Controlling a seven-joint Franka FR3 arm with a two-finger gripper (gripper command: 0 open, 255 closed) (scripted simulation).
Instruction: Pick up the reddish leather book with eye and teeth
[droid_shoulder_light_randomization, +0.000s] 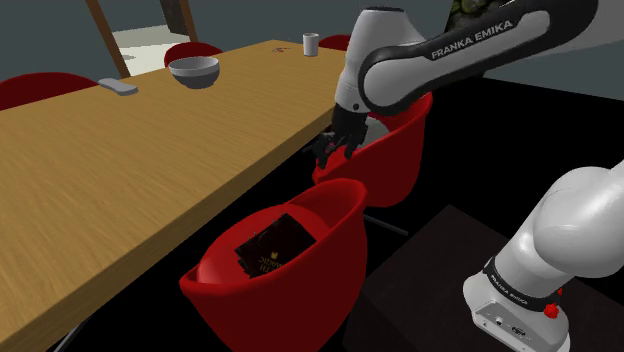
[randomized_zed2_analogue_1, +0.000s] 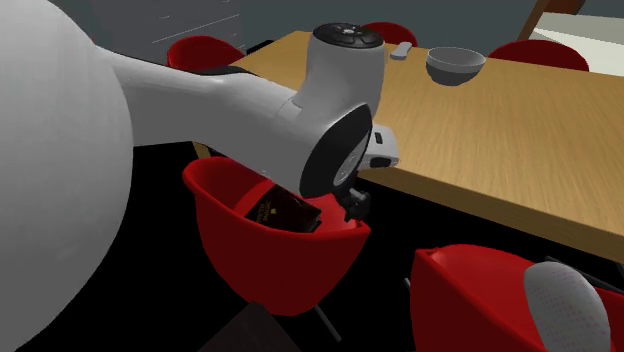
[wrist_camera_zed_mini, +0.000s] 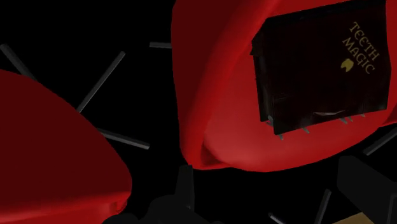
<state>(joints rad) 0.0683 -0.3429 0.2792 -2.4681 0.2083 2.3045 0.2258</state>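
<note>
The dark book (droid_shoulder_light_randomization: 275, 243) lies flat in the seat of 1 red chair (droid_shoulder_light_randomization: 300, 292). The gripper (droid_shoulder_light_randomization: 335, 150) hangs beside that chair, fingers apart, holding nothing.

Glossy shells, grained wood
The desk (droid_shoulder_light_randomization: 120, 170) shows matt wood grain; the chair (droid_shoulder_light_randomization: 300, 290) is smooth, shiny red; the book (droid_shoulder_light_randomization: 275, 243) has a dark matt cover with gold lettering; the bowl (droid_shoulder_light_randomization: 194, 71) is grey with a soft sheen; the arm (droid_shoulder_light_randomization: 560, 230) smooth white.

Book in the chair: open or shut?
Shut. The book lies in the red chair, one whole dark cover lettered TEETH MAGIC facing up.
</note>
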